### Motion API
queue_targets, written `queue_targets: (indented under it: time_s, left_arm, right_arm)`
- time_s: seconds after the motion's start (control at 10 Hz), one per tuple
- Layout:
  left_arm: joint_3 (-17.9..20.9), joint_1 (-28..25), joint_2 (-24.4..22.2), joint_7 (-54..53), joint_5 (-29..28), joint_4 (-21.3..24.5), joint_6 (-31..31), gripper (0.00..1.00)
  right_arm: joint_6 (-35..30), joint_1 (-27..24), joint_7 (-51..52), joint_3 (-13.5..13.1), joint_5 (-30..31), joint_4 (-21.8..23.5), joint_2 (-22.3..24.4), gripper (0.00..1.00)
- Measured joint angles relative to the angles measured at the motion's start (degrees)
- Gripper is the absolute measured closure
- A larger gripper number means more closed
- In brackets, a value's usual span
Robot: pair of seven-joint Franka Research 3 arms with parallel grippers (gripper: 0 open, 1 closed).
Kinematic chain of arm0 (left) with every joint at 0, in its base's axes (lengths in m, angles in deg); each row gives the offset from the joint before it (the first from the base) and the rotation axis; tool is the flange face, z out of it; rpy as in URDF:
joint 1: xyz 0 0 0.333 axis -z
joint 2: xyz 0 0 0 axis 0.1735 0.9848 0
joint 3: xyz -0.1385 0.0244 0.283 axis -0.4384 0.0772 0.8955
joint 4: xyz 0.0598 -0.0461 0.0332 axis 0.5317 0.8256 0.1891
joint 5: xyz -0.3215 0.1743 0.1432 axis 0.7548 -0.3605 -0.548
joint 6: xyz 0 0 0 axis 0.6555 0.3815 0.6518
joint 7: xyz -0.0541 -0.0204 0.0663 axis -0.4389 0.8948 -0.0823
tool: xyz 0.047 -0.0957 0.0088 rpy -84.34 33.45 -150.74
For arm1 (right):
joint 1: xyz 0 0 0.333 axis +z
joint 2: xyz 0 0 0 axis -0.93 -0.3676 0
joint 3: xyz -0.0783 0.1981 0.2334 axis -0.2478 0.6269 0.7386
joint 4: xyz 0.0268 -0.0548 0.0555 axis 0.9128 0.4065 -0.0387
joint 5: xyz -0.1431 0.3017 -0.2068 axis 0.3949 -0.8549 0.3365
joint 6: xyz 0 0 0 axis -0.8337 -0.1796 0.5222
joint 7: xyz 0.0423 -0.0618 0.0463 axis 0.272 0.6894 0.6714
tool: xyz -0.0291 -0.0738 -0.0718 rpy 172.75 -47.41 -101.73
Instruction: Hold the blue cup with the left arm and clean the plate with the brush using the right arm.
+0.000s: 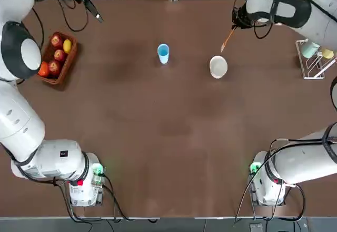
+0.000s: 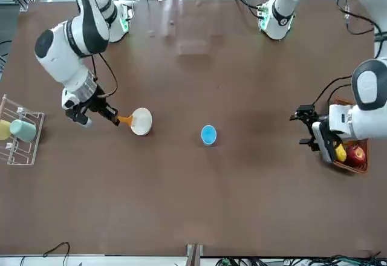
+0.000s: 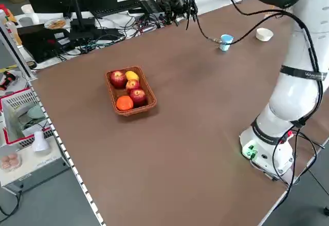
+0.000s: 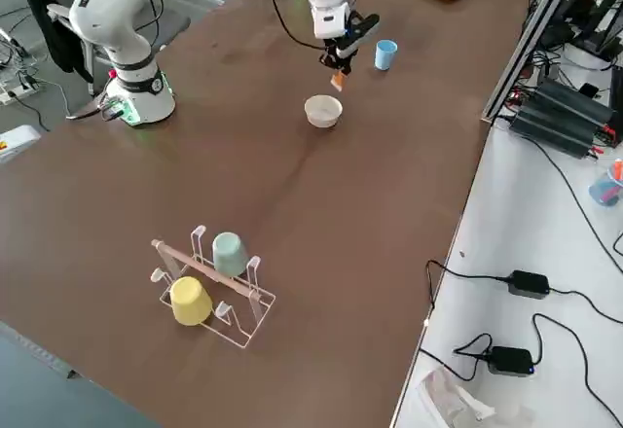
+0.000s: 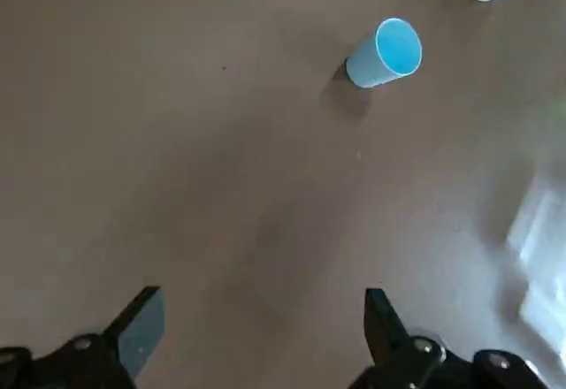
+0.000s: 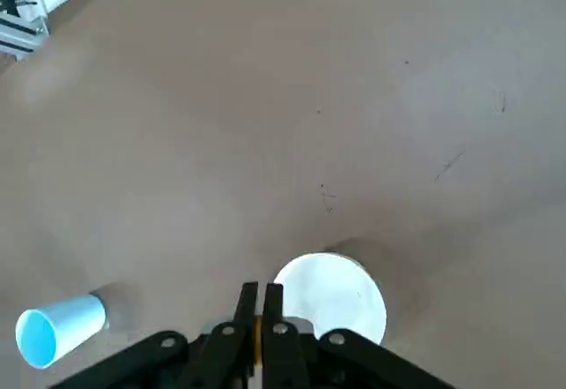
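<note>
The small round cream-white plate [image 1: 218,66] waits beside the clenched right gripper [image 2: 100,110] gripping the thin orange-handled brush [image 1: 227,38], while the released left gripper [image 2: 315,134], well apart, must next reach the upright light-blue plastic cup [image 1: 163,53].

A big brown table [image 1: 158,137] is seen. A blue cup [image 1: 163,53] is stood upright near the middle of it. A white plate [image 1: 218,66] is set close by, apart from the cup. A basket [image 1: 67,63] of fruit is placed at one end. A wire rack [image 4: 216,297] with two cups is placed at the other end. The bases of two robot arms are fixed along one edge.
</note>
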Motion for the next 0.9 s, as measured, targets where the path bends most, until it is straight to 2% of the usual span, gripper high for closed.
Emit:
queue_targets:
  time_s: [0.3,0.5,0.7,0.9]
  left_arm:
    - [0.14,2.33,-3.1,28.29,-6.93,-0.32,-1.21,0.0]
    - [0.25,2.43,-5.0,35.2,-11.11,-0.48,-3.03,0.0]
    - [0.28,2.55,-6.43,40.37,-16.47,-0.49,-5.77,0.0]
    - [-0.03,4.12,-7.82,49.8,-18.19,-0.54,-6.17,0.0]
  right_arm:
    - [0.01,-1.41,12.92,-0.11,-10.96,2.61,-0.01,0.95]
    - [0.05,-1.42,16.43,-0.06,-14.46,3.64,-0.01,0.95]
    - [0.05,-1.76,24.49,-0.09,-21.06,5.29,-0.01,0.95]
    - [0.05,-3.4,32.68,-0.15,-27.14,7.38,-0.1,0.95]
